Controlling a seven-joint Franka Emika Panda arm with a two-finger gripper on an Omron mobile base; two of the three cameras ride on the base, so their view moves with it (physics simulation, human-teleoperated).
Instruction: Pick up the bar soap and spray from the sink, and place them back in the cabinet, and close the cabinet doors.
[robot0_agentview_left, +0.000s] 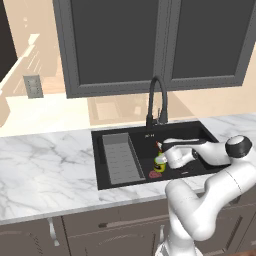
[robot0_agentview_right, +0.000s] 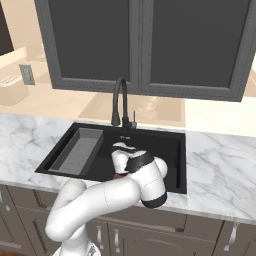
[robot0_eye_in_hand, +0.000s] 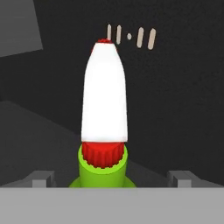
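Observation:
The spray (robot0_agentview_left: 160, 161), a green bottle with a yellow label, stands upright in the black sink (robot0_agentview_left: 197, 134) beside the dark-red bar soap (robot0_agentview_left: 155, 174). My gripper (robot0_agentview_left: 166, 156) reaches down into the basin from the right and is level with the bottle. In the hand view the spray (robot0_eye_in_hand: 105, 105) fills the middle, with its white nozzle, red collar and green shoulder. It stands between my open gripper's (robot0_eye_in_hand: 112, 178) fingertips (robot0_eye_in_hand: 41, 177), and neither touches it. The bar soap is visible. The cabinet and its doors are in view.
A grey ribbed tray insert (robot0_agentview_left: 119, 157) fills the sink's left part. The black gooseneck faucet (robot0_agentview_left: 156, 100) rises behind the basin. Grey-framed cabinets with dark panes (robot0_agentview_left: 150, 40) hang above. White marble counter (robot0_agentview_left: 45, 165) runs on both sides. My own arm (robot0_agentview_right: 125, 185) covers the sink's front.

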